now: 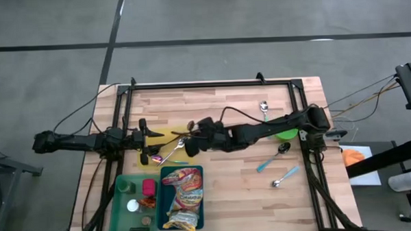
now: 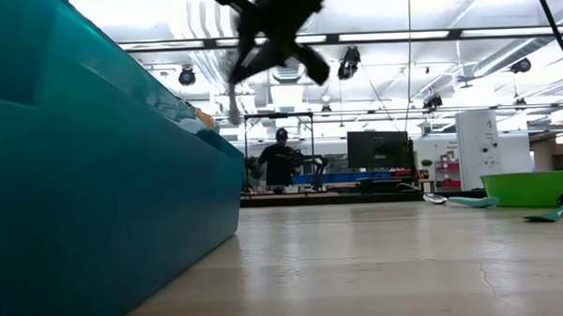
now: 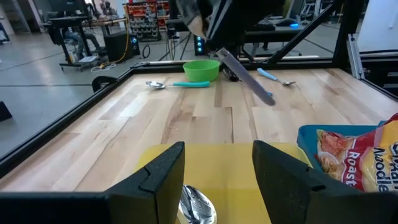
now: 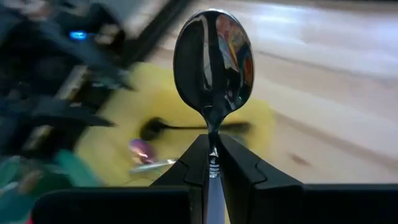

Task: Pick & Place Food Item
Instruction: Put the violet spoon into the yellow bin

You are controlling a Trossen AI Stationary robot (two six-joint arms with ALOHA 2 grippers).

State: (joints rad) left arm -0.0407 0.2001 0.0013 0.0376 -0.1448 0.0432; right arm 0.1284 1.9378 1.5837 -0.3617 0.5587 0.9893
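Right wrist view: my right hand (image 4: 213, 163) is clenched on the neck of a metal spoon (image 4: 214, 59), its two dark fingers (image 4: 194, 163) pressed together around the handle so that the polished bowl stands up in front of the camera. Below the bowl lies the yellow mat (image 4: 180, 118), where a dark-handled utensil (image 4: 186, 127) and a purple-handled spoon (image 4: 146, 155) rest flat.

High view: the right arm reaches from the worktop's (image 1: 229, 190) right side across to its middle, and the hand (image 1: 189, 140) hangs above the right edge of the yellow mat (image 1: 166, 137) with the metal spoon (image 1: 181, 141) in its grip. The food item, a packet of roast noodles (image 1: 183, 198), lies in the teal bin (image 1: 164, 173) at the front of the worktop; it touches neither hand. A green tray (image 1: 121, 201) of small items stands just beside the bin on its left. A green bowl (image 1: 286, 134) lies partly under the right arm, and loose spoons (image 1: 285, 176) are scattered near it.

Left wrist view: my left hand (image 3: 214, 177) is released, its fingers (image 3: 165, 180) standing about half open with nothing between them. It waits level at the left edge of the mat, pointing across the worktop. A spoon bowl (image 3: 198, 204) lies on the mat just under the gap.

Low view: the right hand shows high above the worktop, blurred, with the spoon (image 2: 233, 108) hanging from it.
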